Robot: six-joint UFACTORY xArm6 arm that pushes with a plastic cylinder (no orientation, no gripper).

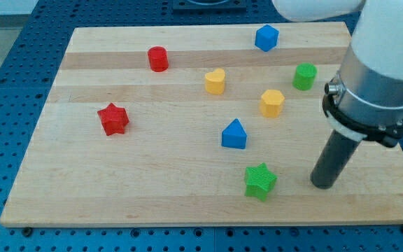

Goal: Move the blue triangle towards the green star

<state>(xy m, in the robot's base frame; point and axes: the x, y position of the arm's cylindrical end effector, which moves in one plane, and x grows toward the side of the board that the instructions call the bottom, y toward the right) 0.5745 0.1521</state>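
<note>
Eight small blocks sat scattered on the pale wooden board [82, 182], which rested on a blue perforated table [5, 84]. The blue triangle [234, 134] stood near the board's middle, and the green star [260, 180] lay close below it, a little toward the view's right, the two apart and not touching. My tip [322, 185] rested on the board to the view's right of the green star, near it with a clear gap between, and well to the lower right of the blue triangle. The arm carried no claw at all, only the straight dark rod, so nothing was grasped or clenched.

Above the triangle sat a yellow heart-shaped block [215, 81] and a yellow hexagonal block [272, 102], with a green cylinder [303, 75] farther right, beside the arm's grey housing. A blue cube-like block [266, 38] lay near the view's top edge. A red cylinder [158, 59] stood toward the upper left, and a red star [113, 118] sat alone at the left.
</note>
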